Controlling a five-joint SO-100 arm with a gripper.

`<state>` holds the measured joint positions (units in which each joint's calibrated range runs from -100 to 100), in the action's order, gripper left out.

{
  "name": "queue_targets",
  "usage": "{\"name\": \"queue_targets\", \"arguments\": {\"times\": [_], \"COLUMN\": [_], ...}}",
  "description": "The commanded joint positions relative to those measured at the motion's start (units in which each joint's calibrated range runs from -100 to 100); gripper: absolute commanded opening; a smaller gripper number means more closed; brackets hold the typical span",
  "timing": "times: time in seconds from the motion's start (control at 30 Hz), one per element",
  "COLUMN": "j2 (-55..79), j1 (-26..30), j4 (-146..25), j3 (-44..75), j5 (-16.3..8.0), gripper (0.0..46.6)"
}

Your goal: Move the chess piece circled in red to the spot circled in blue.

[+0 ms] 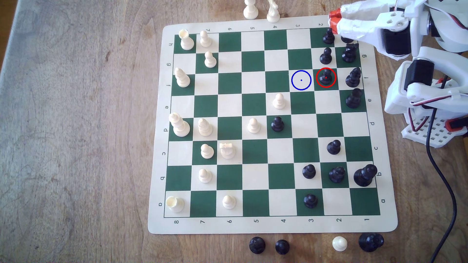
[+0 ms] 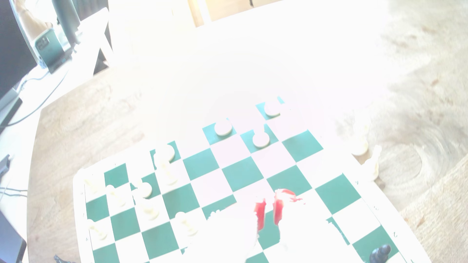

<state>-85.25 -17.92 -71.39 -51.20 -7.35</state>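
The black pawn (image 1: 326, 77) stands upright inside the red ring on a dark green square, in the second column in from the board's (image 1: 272, 226) edge nearest the robot's base. Just beside it, one square farther from that edge in the same row, the blue ring and dot mark a bare cream square (image 1: 301, 80).

The pincer (image 1: 332, 19) hangs over the board's corner near the label 2, well apart from the ringed pawn. Its red tips sit close together with a thin gap between them and grip nothing. In the exterior view the arm covers most of the black piece on the corner square.

The wrist view is badly washed out. The pincer's (image 2: 269, 211) red tips show faintly, the white pieces are pale blobs, and one black pawn (image 2: 379, 253) is clear.
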Motion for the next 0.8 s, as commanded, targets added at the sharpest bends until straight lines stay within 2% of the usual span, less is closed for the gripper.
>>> {"name": "queue_targets", "arguments": {"times": [0.0,0.17,0.33,0.43,0.5,0.53,0.77], "j2": [6.7,17.9,28.0,31.3,32.1,32.5,36.2], "j1": [-0.8,-1.9,-2.0,-2.4,-2.7,-2.7,-3.2], "j4": [-5.7,-11.3,-17.1,-17.7,-17.7,-17.8,-17.1], "j3": [5.4,10.1,17.1,17.5,16.3,16.0,13.8], "j5": [-0.2,-1.1,-3.2,-4.1,-4.0,-4.0,-3.4], "gripper": [2.3,3.9,4.6,8.0,13.3,14.2,15.0]}}
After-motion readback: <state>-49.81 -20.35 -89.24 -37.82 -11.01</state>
